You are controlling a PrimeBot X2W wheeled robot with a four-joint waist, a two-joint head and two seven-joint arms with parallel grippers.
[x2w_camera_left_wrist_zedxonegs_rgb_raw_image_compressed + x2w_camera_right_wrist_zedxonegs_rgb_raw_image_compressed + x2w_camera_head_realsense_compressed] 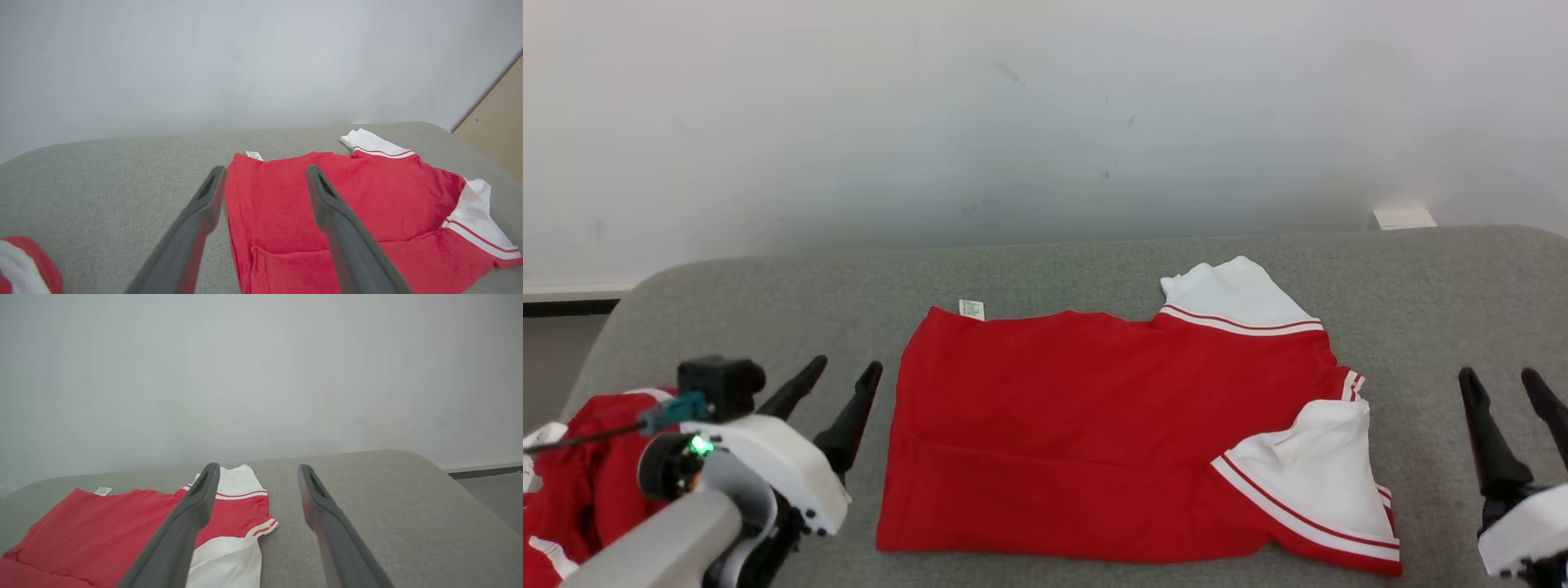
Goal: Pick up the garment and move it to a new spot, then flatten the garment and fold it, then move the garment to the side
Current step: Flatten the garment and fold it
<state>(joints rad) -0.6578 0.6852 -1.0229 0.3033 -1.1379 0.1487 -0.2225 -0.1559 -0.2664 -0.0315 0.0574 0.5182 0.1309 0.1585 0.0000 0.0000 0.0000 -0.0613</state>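
Nearest me, left pincer [846, 364] hangs released and empty, just off the left edge of the red garment [1094, 425]. It lies flat mid-worktop [768, 294], white sleeves to the right. Right pincer [1499, 374] is released too, beside those sleeves. I see a small white tag [971, 309] at the garment's far left corner, print too small to read. Another red-and-white cloth [580, 474] sits bunched at far left.
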